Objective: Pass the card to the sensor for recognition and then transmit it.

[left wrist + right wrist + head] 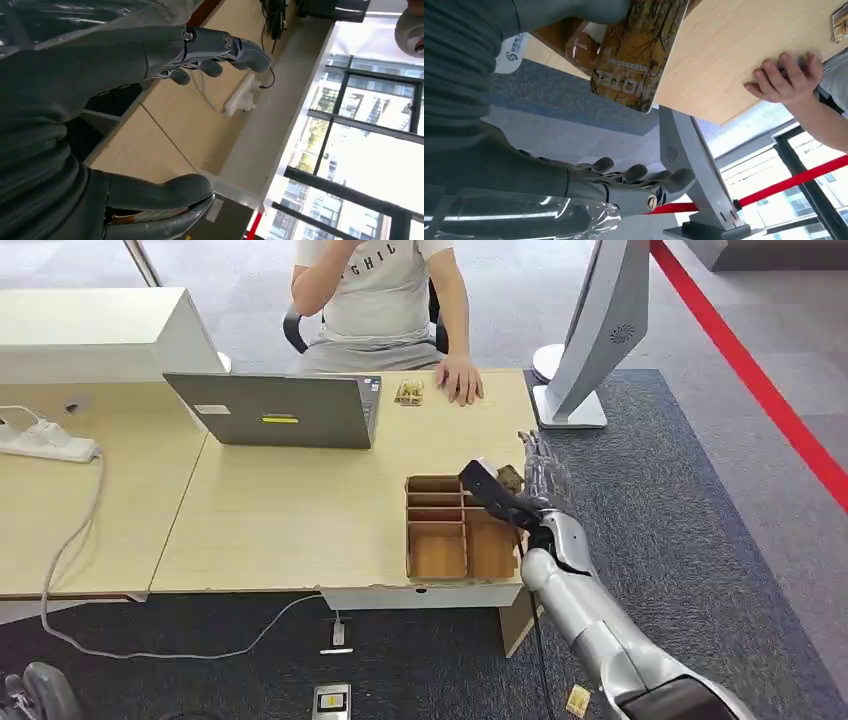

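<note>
Right hand (pixel 528 480) over counter (pixel 300 510) at 3 o'clock edge, above divided cardboard tray (pixel 455 530); in right wrist view, card (pixel 636 55) behind thumb, not yet gripped, other fingers (pixel 639 175) spread apart from it. Left hand (pixel 165 115) empty, fingers apart, in front of counter's near edge. Grey sensor stand (pixel 590 340) at 1 o'clock. Person's hand (pixel 460 380) resting on counter at 12 o'clock, beside laptop (pixel 285 410).

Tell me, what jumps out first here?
The robot's right hand is open around a brown card in a cardboard tray at the desk's near edge. Across the desk sits a person, hand flat on the wood, beside a grey laptop.
</note>
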### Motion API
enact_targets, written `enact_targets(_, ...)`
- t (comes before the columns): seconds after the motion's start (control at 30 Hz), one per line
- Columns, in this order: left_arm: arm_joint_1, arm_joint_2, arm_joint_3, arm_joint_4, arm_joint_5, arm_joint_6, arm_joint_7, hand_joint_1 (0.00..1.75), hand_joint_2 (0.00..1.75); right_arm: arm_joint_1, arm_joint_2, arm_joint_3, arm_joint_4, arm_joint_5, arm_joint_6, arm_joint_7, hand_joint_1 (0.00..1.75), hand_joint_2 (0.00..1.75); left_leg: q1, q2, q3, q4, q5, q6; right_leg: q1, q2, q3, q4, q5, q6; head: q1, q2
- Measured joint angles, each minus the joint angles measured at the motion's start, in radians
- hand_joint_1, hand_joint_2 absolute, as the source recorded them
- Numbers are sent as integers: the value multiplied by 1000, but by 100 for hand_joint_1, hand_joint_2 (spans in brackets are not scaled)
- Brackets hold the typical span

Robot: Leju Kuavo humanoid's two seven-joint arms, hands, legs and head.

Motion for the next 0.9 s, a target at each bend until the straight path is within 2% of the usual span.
enact_targets(0.23, 0, 0, 0, 0, 3, 0, 0, 0, 175, -3, -5, 0, 0, -2, 0, 0, 0, 175, 0, 0, 0, 0, 0, 0, 0, 0, 0, 0, 0, 0, 0, 0)
enact_targets(0.37, 0, 0, 0, 0, 3, 0, 0, 0, 175, -3, -7, 0, 0, -2, 0, 0, 7, 175, 0, 0, 0, 0, 0, 0, 0, 0, 0, 0, 0, 0, 0, 0)
enact_targets(0.4, 0, 0, 0, 0, 3, 0, 0, 0, 175, -3, -8, 0, 0, -2, 0, 0, 24, 175, 0, 0, 0, 0, 0, 0, 0, 0, 0, 0, 0, 0, 0, 0)
enact_targets(0.43, 0, 0, 0, 0, 3, 0, 0, 0, 175, -3, -8, 0, 0, -3, 0, 0, 54, 175, 0, 0, 0, 0, 0, 0, 0, 0, 0, 0, 0, 0, 0, 0)
enact_targets(0.47, 0, 0, 0, 0, 2, 0, 0, 0, 175, -3, -8, 0, 0, -3, 2, 0, 154, 175, 0, 0, 0, 0, 0, 0, 0, 0, 0, 0, 0, 0, 0, 0)
enact_targets(0.5, 0, 0, 0, 0, 1, 0, 0, 0, 175, -3, -8, 0, 0, -3, 2, 0, 175, 175, 0, 0, 0, 0, 0, 0, 0, 0, 0, 0, 0, 0, 0, 0)
enact_targets(0.9, 0, 0, 0, 3, -3, 0, 0, 0, 175, -3, -6, 0, 0, -1, -2, -7, 175, 175, 0, 0, 0, 0, 0, 0, 0, 0, 0, 0, 0, 0, 0, 0)
